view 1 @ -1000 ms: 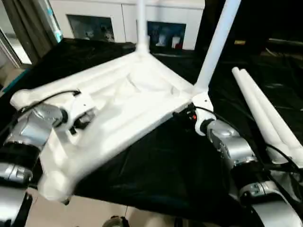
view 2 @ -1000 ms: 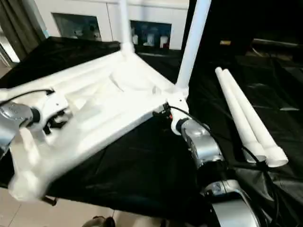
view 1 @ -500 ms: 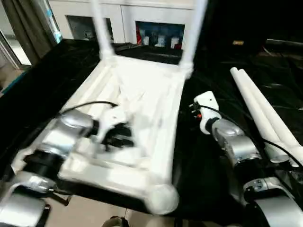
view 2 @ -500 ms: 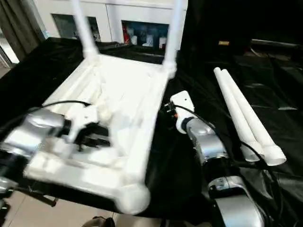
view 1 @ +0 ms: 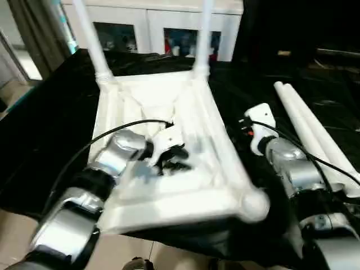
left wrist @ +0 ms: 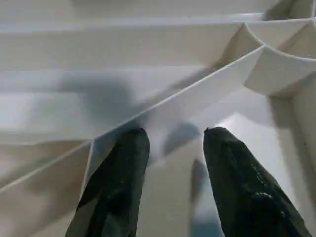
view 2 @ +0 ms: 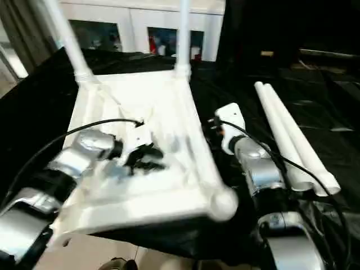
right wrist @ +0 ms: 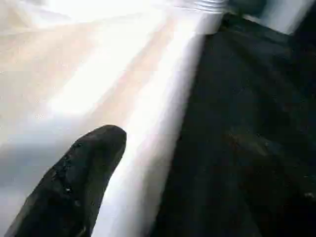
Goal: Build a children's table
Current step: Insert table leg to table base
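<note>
Two legs stand fitted in the upturned top's far sockets, around 12 o'clock; two loose legs lie at 3 o'clock on the black-draped table. Left hand is beside a rib, fingers half apart. Right hand sits beside the top's edge, fingers wide.

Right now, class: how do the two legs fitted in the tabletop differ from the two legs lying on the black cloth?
The fitted legs stand upright in the tabletop's far corner sockets; the loose legs lie flat, side by side, to the robot's right. The fitted legs stand apart; the loose legs touch. All are white tubes.
</note>
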{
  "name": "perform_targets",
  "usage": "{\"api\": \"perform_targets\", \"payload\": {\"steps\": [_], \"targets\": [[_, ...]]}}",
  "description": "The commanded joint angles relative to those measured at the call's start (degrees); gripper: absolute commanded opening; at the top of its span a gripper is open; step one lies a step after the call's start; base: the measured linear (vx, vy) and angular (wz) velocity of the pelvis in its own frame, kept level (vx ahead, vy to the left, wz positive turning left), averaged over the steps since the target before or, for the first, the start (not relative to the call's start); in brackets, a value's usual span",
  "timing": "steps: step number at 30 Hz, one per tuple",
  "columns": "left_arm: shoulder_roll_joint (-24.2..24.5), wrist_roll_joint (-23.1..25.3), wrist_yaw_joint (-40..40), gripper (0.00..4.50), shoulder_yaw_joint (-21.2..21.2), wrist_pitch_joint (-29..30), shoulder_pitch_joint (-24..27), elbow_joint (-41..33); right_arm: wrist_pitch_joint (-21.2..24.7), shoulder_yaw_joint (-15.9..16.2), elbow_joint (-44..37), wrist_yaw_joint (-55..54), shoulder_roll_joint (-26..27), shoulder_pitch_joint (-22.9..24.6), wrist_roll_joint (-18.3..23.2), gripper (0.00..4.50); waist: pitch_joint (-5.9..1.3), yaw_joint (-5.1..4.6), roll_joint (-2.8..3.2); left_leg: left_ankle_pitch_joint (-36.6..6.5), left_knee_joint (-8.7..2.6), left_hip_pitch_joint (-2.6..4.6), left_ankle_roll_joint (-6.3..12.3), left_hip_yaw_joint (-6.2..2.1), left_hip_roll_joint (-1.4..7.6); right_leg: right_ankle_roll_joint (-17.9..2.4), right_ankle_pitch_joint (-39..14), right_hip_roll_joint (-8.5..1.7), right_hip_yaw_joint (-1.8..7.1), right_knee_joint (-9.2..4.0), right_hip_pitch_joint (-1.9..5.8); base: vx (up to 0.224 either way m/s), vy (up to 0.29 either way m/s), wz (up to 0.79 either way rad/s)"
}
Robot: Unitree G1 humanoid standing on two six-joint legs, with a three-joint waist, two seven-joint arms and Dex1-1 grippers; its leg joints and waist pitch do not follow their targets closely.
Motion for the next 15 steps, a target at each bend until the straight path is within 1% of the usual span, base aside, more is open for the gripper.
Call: {"api": "perform_targets", "payload": {"steps": [1, 2, 3, 4, 5, 6, 7, 8, 9, 10, 11, 12, 13, 14, 15], "targets": [[0.59, 0.62, 2.53, 2.13, 0.87, -1.36, -1.3, 0.47, 1.3, -0.06, -2.32, 0.45, -0.9, 0.22, 0.21, 3.86, -5.83, 0.34, -0.32, -13.35, -3.46, 1.26, 2.42, -0.53, 0.8, -13.37, -12.68, -1.76, 1.33, -4.31, 3.98, 0.0, 0.0, 0.0], [0.9, 1.98, 4.48, 2.13, 0.34, -3.05, -1.94, 2.15, 2.61, -0.67, -5.56, 0.57, -2.09, 1.37, 0.45, 3.86, -5.7, 0.33, -0.24, -13.22, -3.57, 1.05, 2.52, -0.61, 0.73, -13.22, -12.87, -1.61, 1.26, -4.33, 4.08, 0.0, 0.0, 0.0], [1.28, 2.8, 5.85, 2.13, 0.15, -4.07, -2.45, 3.61, 3.96, -1.39, -7.89, 0.67, -2.93, 2.05, 0.9, 3.86, -5.7, 0.42, -0.33, -13.17, -3.55, 1.13, 2.52, -0.6, 0.63, -12.4, -12.92, -1.4, 1.23, -4.39, 4.09, 0.0, 0.0, 0.0], [1.28, 2.8, 5.85, 2.13, 0.15, -4.07, -2.45, 3.61, 3.96, -1.39, -7.89, 0.67, -2.93, 2.05, 0.9, 3.86, -5.7, 0.42, -0.33, -13.17, -3.55, 1.13, 2.52, -0.6, 0.63, -12.4, -12.92, -1.4, 1.23, -4.39, 4.09, 0.0, 0.0, 0.0], [1.48, 3.55, 6.9, 2.13, 0.19, -5.63, -3.0, 5.34, 5.06, -1.89, -9.48, 0.57, -3.52, 2.45, 1.22, 3.86, -5.77, 0.38, -0.3, -12.72, -3.57, 0.98, 2.44, -0.71, 0.59, -12.17, -12.6, -1.46, 1.21, -4.2, 4.27, 0.0, 0.0, 0.0], [2.24, 4.28, 7.95, 2.13, 0.4, -8.21, -3.44, 6.98, 7.41, -3.2, -12.16, -0.28, -4.69, 2.84, 1.35, 3.86, -5.78, 0.4, -0.18, -12.48, -3.5, 1.0, 2.54, -0.66, 0.46, -11.89, -12.3, -1.35, 1.22, -4.34, 4.2, 0.0, 0.0, 0.0], [2.47, 4.28, 8.02, 2.13, 0.53, -8.92, -3.5, 7.27, 8.22, -3.67, -12.99, -0.66, -5.02, 2.93, 1.29, 3.86, -5.96, 0.31, -0.32, -11.82, -3.45, 0.86, 2.62, -0.71, 0.41, -12.11, -11.09, -1.39, 1.21, -4.09, 4.4, 0.0, 0.0, 0.0], [2.77, 2.9, 6.74, 2.13, 1.53, -8.59, -3.06, 5.87, 11.21, -4.68, -14.21, -2.82, -5.6, 2.47, 0.18, 3.86, -5.93, 0.34, -0.26, -11.6, -3.47, 0.9, 2.64, -0.72, 0.47, -12.33, -10.72, -1.44, 1.22, -4.07, 4.31, 0.0, 0.0, 0.0], [2.83, 2.68, 6.51, 2.13, 1.68, -8.48, -2.96, 5.55, 11.67, -4.77, -14.32, -3.1, -5.71, 2.36, -0.04, 3.86, -5.94, 0.31, -0.1, -10.88, -3.46, 0.98, 2.58, -0.71, 0.53, -13.14, -9.67, -1.4, 1.23, -3.93, 4.23, 0.0, 0.0, 0.0], [3.53, -0.26, 3.52, 2.13, 3.53, -7.04, -1.6, 1.33, 17.77, -5.72, -15.8, -6.66, -7.29, 0.94, -2.93, 3.86, -5.75, 0.27, 0.05, -10.42, -3.57, 1.0, 2.23, -0.83, 0.65, -14.29, -8.72, -1.39, 1.19, -3.68, 4.28, 0.0, 0.0, 0.0], [3.53, -0.26, 3.52, 2.13, 3.53, -7.04, -1.6, 1.33, 17.77, -5.72, -15.8, -6.66, -7.29, 0.94, -2.93, 3.86, -5.88, 0.36, 0.05, -10.28, -3.57, 1.04, 2.21, -0.75, 0.66, -14.74, -8.47, -1.43, 1.16, -3.71, 4.27, 0.0, 0.0, 0.0], [4.35, -1.99, 1.47, 2.13, 4.32, -5.27, -0.23, -2.52, 20.92, -6.39, -15.34, -6.45, -8.71, -0.48, -2.76, 3.86, -5.8, 0.34, -0.05, -11.45, -3.44, 1.29, 2.09, -0.58, 0.71, -15.15, -8.69, -1.44, 1.27, -3.76, 3.98, 0.0, 0.0, 0.0], [5.3, -3.61, -0.49, 2.19, 4.78, -3.17, 1.25, -6.54, 22.85, -8.09, -13.93, -6.19, -9.72, -1.91, -1.01, 4.03, -5.71, 0.42, -0.07, -11.47, -3.49, 1.18, 2.24, -0.55, 0.73, -15.5, -8.55, -1.51, 1.28, -3.71, 4.13, 0.0, 0.0, 0.0], [5.3, -3.61, -0.49, 2.2, 4.78, -3.17, 1.25, -6.54, 22.85, -8.09, -13.93, -6.19, -9.72, -1.91, -1.01, 4.13, -5.65, 0.35, -0.07, -11.62, -3.51, 1.12, 2.24, -0.6, 0.82, -15.72, -8.64, -1.68, 1.32, -3.55, 4.29, 0.0, 0.0, 0.0], [6.82, -6.64, -3.65, 2.2, 5.37, 1.04, 3.77, -13.62, 24.71, -10.93, -9.61, -6.83, -11.54, -4.61, 1.09, 4.19, -5.63, 0.4, 0.03, -12.42, -3.4, 1.46, 2.22, -0.46, 0.9, -15.59, -9.73, -1.66, 1.36, -3.74, 4.0, 0.0, 0.0, 0.0]]}}
